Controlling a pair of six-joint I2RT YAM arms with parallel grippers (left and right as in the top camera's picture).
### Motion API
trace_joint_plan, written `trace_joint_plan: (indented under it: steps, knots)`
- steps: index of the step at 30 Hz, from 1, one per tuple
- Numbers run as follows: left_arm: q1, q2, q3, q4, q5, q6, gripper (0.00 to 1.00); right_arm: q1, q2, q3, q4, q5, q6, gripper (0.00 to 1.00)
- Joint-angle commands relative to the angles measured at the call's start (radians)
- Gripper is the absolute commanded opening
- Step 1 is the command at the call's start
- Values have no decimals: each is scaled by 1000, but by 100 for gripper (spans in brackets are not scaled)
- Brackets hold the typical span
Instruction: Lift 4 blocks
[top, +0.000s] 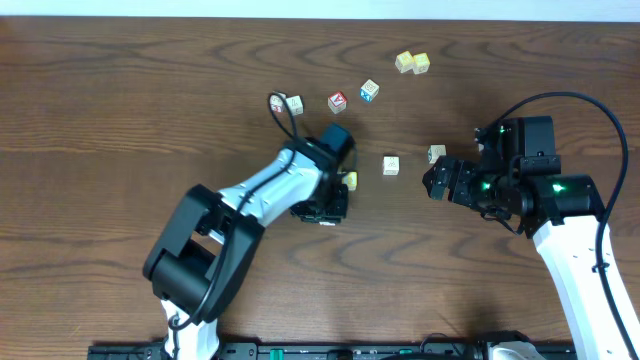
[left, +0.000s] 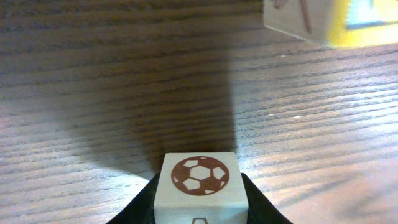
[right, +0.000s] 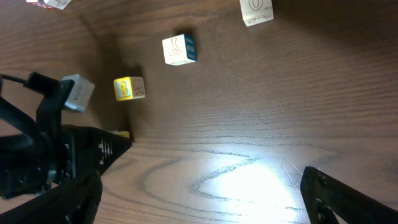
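A cream block with a brown football print sits between the black jaws of my left gripper, which is shut on it. From overhead the left gripper hides that block, and I cannot tell whether it is off the table. A yellow-topped block lies right beside the gripper; in the left wrist view that block is blurred at the top right. More cream blocks lie at the centre, near the right arm and at the back left. My right gripper stands wide open with nothing between its fingers.
A red-faced cube, a blue-faced cube and a yellow-green pair lie at the back. The right wrist view shows a blue-sided cube, a yellow-faced cube, a cream cube and the left arm.
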Motion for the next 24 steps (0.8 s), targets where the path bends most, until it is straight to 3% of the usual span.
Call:
trace_joint_plan:
  steps: [1,4,8,24]
  knots:
    - [-42,-7,-10,-7,-143,-40,29,6,2,0,0,0,12,99]
    - [-64,-7,-10,-6,-144,-39,45,6,2,0,0,8,12,99]
    - [-57,-7,-10,9,-148,-40,52,6,2,0,0,22,12,99]
    - [52,-91,64,-72,-127,-46,52,6,2,0,-15,21,12,99]
